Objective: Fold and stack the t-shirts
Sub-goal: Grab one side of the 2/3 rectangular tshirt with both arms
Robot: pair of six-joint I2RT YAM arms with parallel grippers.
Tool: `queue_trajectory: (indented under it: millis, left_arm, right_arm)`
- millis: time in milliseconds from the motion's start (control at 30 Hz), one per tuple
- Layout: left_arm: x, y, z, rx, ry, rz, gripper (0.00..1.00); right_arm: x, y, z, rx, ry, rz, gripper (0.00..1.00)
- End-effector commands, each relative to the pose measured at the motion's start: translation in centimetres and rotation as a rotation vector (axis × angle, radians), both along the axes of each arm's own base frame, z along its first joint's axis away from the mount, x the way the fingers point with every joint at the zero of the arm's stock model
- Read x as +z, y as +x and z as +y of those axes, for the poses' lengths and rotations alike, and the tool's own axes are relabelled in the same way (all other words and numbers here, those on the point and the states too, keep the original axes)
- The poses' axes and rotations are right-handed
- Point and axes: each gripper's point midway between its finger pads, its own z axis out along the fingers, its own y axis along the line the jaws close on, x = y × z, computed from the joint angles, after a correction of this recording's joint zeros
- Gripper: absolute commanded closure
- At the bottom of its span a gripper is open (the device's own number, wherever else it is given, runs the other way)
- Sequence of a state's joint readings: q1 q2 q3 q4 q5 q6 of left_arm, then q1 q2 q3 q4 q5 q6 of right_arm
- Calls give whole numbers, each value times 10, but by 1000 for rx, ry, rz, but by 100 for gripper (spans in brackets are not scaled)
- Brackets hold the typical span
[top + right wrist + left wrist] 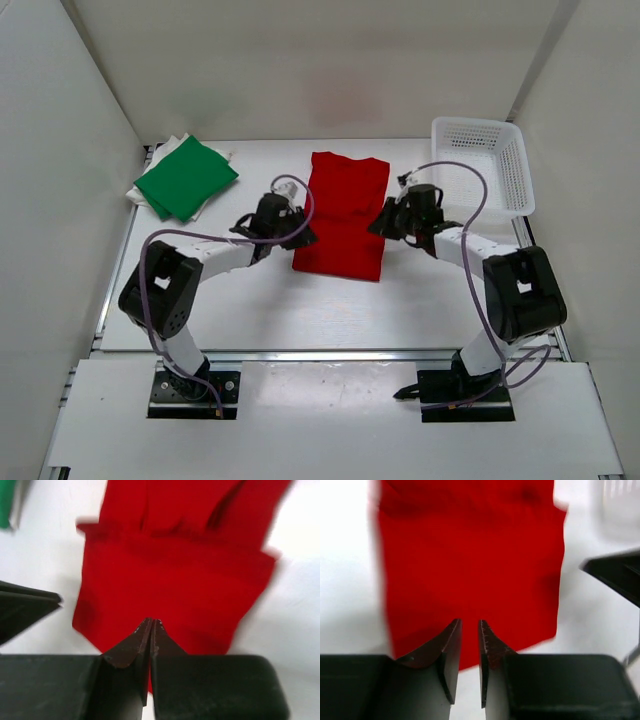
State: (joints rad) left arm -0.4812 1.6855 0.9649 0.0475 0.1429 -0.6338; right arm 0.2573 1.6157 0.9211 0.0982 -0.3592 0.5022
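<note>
On my counter (260, 310) the red t-shirt (340, 215) lies folded in the middle, between my two arms. The green t-shirt (185, 178) sits folded on the white t-shirt (176, 142) at the far left. My left tool (470, 625) stands slightly apart at the red t-shirt's left edge, and my right tool (151, 622) is pressed together at its right edge.

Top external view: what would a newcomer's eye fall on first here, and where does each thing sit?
The bright red t-shirt stands out, partly folded in the middle of the table, flanked by the left gripper and right gripper. Next, the folded green t-shirt at the far left corner and the white lattice basket at far right.
</note>
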Motion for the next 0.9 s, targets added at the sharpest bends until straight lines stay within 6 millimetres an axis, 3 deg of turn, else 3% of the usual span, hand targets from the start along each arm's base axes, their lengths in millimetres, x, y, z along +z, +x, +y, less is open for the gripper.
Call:
queue_trajectory:
  millis: [0, 33, 100, 133, 300, 367, 500, 533, 567, 633, 700, 733, 867]
  left_arm:
    - [-34, -30, -13, -62, 7, 63, 70]
    - [-39, -30, -7, -48, 11, 68, 70]
    - [-60, -41, 12, -8, 15, 114, 71]
    - [-60, -41, 15, -3, -1, 110, 71]
    - [-101, -90, 26, -29, 9, 226, 72]
    - [-103, -112, 23, -49, -9, 237, 72]
    - [-83, -124, 18, -79, -38, 199, 68]
    - [-87, -128, 25, -64, -5, 205, 67]
    - [-74, -122, 26, -60, -6, 164, 63]
    - [-71, -118, 39, -26, 49, 140, 55]
    - [-67, -116, 52, 10, 73, 124, 47]
    - [-67, -118, 54, 8, 77, 121, 36]
    - [-70, -124, 68, 45, 111, 110, 16]
  right_arm:
    - [-15, -27, 18, 48, 15, 19, 100]
    - [-28, -40, 19, 56, -5, 46, 100]
    - [-33, -55, 18, 62, -8, 51, 99]
    - [-45, -66, 18, 71, -22, 77, 100]
    - [-87, -97, -5, 34, -35, 200, 100]
    - [-97, -108, -14, 34, -51, 221, 99]
    - [-85, -117, -16, 50, -47, 179, 100]
    - [-78, -118, -18, 49, -48, 156, 94]
    - [-76, -120, -20, 41, -52, 151, 91]
    - [-65, -124, -21, 39, -58, 118, 78]
    - [-63, -130, -27, 26, -55, 118, 73]
    - [-60, -130, -28, 20, -52, 105, 71]
    - [-76, -144, -34, 9, -45, 157, 68]
